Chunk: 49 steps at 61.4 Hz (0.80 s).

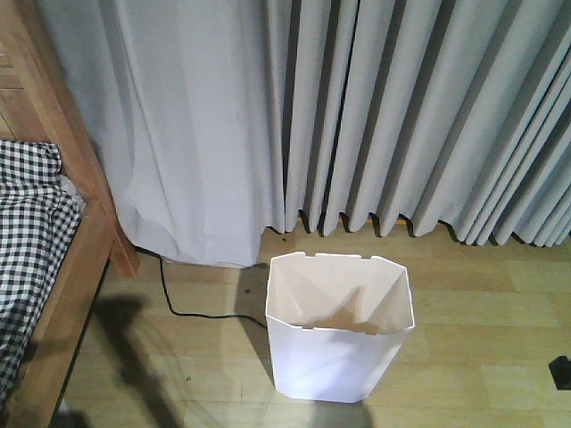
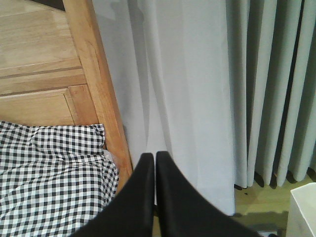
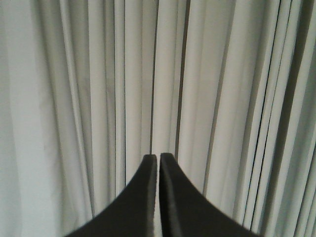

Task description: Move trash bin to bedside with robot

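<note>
A white trash bin (image 1: 339, 334) stands upright on the wooden floor before grey curtains (image 1: 357, 107), well apart from the bed (image 1: 53, 267) at left; the left gripper (image 2: 155, 157) and right gripper (image 3: 158, 158) are each pressed together, holding nothing; grip the bin's rim firmly and carry it level leftward.

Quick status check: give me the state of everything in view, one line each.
Trash bin: upright on the floor, empty, apart from the bed.
Bed: checked bedding on it, wooden rail bare.
Left gripper: shut, holding nothing, aimed at the bedpost and curtain.
Right gripper: shut, holding nothing, facing the curtain.
Curtain: drawn closed, reaching the floor.
Cable: lying loose on the floor.
</note>
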Available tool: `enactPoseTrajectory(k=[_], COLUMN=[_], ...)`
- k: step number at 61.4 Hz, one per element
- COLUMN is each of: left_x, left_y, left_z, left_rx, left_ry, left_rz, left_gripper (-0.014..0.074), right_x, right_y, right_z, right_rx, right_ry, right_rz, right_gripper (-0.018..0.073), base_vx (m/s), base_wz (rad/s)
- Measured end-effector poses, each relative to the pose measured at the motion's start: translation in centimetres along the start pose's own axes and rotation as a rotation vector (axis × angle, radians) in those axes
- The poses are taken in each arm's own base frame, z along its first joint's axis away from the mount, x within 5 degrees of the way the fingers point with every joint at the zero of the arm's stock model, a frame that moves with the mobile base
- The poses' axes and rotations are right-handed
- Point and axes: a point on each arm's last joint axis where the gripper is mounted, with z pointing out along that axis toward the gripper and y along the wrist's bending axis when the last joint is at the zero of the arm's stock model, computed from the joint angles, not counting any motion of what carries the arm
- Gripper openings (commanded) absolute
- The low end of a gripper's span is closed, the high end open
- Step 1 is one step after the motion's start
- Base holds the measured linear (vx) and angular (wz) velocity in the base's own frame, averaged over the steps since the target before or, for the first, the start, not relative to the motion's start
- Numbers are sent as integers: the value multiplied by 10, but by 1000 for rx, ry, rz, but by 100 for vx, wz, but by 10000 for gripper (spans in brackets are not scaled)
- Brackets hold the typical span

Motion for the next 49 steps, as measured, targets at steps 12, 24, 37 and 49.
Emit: enactPoseTrajectory(k=[12,24,37,49], left_x=[0,0,0,0], left_y=[0,0,0,0], left_z=[0,0,0,0], left_rx=[0,0,0,0], left_ry=[0,0,0,0], left_rz=[0,0,0,0], left_gripper=[-6,-6,-6,-6], right_x=[0,0,0,0], right_y=[0,0,0,0], right_z=[0,0,0,0], right_rx=[0,0,0,0], right_ry=[0,1,2,3], right_rz=[-2,-2,-2,-2], right_gripper=[-11,-11,-11,-11], base_vx=[0,0,0,0], base_wz=[0,0,0,0])
